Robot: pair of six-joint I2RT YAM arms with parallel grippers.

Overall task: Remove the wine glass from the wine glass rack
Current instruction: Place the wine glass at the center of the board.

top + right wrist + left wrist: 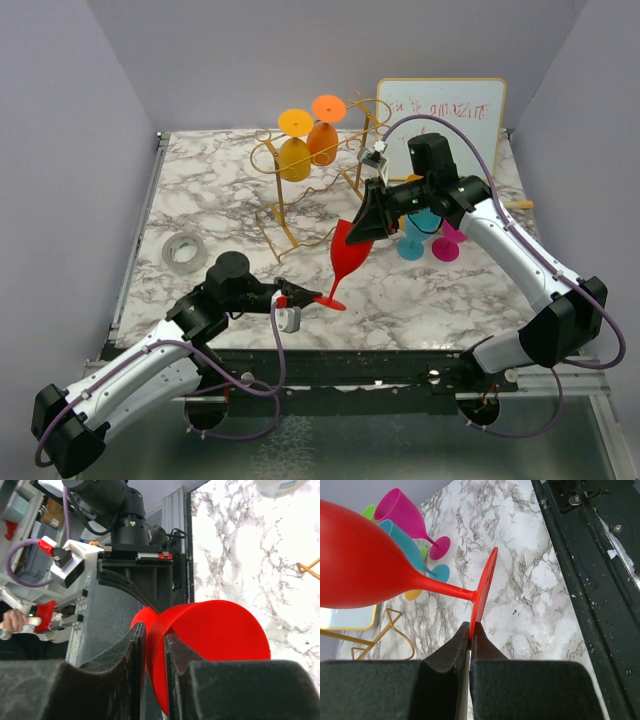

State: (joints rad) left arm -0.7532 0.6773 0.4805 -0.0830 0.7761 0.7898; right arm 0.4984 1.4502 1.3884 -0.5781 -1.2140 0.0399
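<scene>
A red wine glass hangs tilted in the air in front of the gold wire wine glass rack, clear of it. My left gripper is shut on the edge of its foot; in the left wrist view the thin red disc is pinched between the jaws. My right gripper is closing on the bowl's rim, one finger inside and one outside, as the right wrist view shows on the red bowl. Two orange glasses hang upside down on the rack.
A teal glass and a pink glass stand under the right arm. A whiteboard leans at the back right. A roll of tape lies at the left. The rack's foot lies near the red glass.
</scene>
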